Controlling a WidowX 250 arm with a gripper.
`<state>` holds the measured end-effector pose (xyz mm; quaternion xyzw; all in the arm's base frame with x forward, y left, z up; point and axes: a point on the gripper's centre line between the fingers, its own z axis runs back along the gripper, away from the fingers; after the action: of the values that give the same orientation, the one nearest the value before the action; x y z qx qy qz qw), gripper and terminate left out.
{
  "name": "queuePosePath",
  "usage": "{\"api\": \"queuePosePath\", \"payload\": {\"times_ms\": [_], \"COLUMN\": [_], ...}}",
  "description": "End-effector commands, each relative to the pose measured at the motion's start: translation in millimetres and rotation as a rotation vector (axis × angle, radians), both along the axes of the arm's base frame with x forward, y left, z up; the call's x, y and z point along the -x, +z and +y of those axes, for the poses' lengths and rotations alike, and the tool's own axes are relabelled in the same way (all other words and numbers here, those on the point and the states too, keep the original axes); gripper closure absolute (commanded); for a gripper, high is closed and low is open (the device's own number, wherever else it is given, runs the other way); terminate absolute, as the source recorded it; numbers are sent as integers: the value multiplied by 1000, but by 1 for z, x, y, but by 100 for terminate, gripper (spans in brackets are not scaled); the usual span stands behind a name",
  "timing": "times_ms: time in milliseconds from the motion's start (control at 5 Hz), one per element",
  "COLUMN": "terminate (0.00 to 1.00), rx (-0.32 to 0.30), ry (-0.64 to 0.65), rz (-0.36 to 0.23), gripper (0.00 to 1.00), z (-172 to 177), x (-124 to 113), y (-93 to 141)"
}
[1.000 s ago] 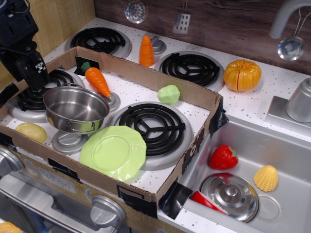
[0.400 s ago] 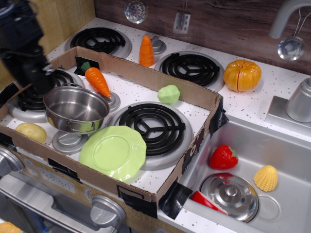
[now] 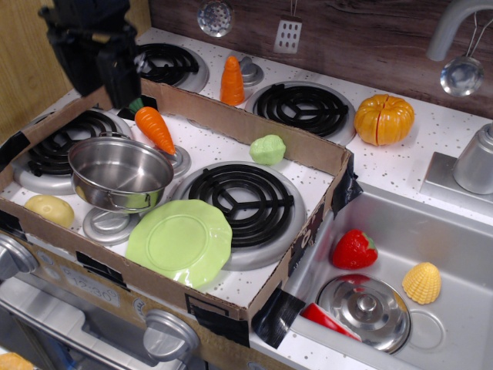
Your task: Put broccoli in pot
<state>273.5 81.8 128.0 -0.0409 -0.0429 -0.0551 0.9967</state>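
Note:
The pale green broccoli [image 3: 267, 149] lies on the white speckled stovetop inside the cardboard frame, behind the middle burner. The shiny steel pot [image 3: 121, 173] stands empty at the left, in front of an orange carrot [image 3: 154, 129]. My black gripper [image 3: 122, 86] hangs above the frame's back left wall, left of the carrot and far left of the broccoli. Its fingers are blurred and seen from behind, so I cannot tell whether they are open. Nothing shows in them.
A light green plate [image 3: 179, 240] lies in front of the pot. A yellow potato [image 3: 49, 210] sits at front left. The cardboard walls [image 3: 231, 119] enclose the stovetop. The sink at right holds a strawberry [image 3: 353, 250], a steel lid [image 3: 364, 309] and a shell [image 3: 421, 283]. A pumpkin [image 3: 384, 119] sits behind.
My gripper has risen from beside the pot at the left and moved right and back, toward the carrot. The pot, broccoli and other items have not moved.

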Motion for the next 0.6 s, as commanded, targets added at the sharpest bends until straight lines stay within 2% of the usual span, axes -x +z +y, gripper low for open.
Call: {"api": "queuePosePath", "payload": {"times_ms": [0, 200, 400], "terminate": [0, 0, 0], "rx": [-14, -8, -13], "ry": [106, 107, 110], "rz": [-23, -2, 0], "gripper": [0, 0, 0], "z": [-29, -40, -46], "x": [-42, -61, -75], "y": [-25, -50, -57]}}
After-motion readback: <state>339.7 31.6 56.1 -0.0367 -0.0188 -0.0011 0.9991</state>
